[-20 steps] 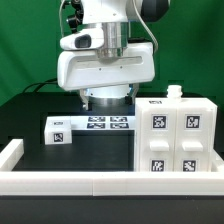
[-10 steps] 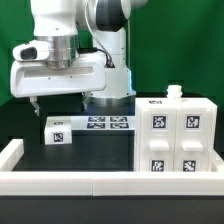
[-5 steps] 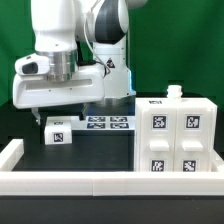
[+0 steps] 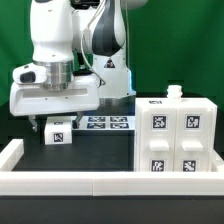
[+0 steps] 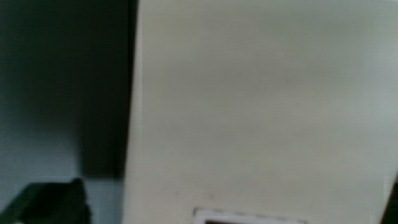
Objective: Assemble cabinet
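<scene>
The cabinet is a large white box with several square tags on its front, standing at the exterior view's right, with a small white knob on top. A small white tagged block lies at the exterior view's left. My gripper is low over this block, open, with one dark finger just beside the block's left end. In the wrist view a blurred white surface fills most of the picture, with a tag's edge at its border and one dark finger beside it.
The marker board lies flat on the dark table behind the block, between it and the cabinet. A low white border rail runs along the front and turns up the exterior view's left side.
The arm has swung from the middle to the exterior view's left and come down, so the gripper now sits over the small block.
</scene>
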### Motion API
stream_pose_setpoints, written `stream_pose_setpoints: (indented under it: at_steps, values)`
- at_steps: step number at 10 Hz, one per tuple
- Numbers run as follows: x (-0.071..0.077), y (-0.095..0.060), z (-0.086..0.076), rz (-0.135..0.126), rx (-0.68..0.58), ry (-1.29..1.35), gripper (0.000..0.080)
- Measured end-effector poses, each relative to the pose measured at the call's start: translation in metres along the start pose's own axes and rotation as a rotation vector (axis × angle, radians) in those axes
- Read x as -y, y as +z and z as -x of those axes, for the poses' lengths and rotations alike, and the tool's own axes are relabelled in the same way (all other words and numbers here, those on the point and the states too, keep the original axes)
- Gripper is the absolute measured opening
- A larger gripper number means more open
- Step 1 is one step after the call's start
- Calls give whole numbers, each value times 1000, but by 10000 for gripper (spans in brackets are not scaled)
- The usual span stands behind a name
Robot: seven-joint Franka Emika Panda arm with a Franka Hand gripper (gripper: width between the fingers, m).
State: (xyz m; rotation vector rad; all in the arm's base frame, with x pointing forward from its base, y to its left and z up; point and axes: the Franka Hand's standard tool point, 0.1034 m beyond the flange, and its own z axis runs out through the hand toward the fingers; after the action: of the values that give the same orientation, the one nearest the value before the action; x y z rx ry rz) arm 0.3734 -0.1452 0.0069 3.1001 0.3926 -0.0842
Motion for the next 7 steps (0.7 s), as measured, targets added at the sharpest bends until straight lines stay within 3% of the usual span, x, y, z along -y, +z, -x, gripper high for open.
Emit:
stream_pose_setpoints:
  at_steps: [1,4,5,7]
  values:
    - [0,0,-1,0,-1,0,552]
    - [0,-1,-2,1,-2,-3,557]
    - [3,-11,-11,11,-22,-13,557]
    - [23,-44,-38,19,-69,-53,557]
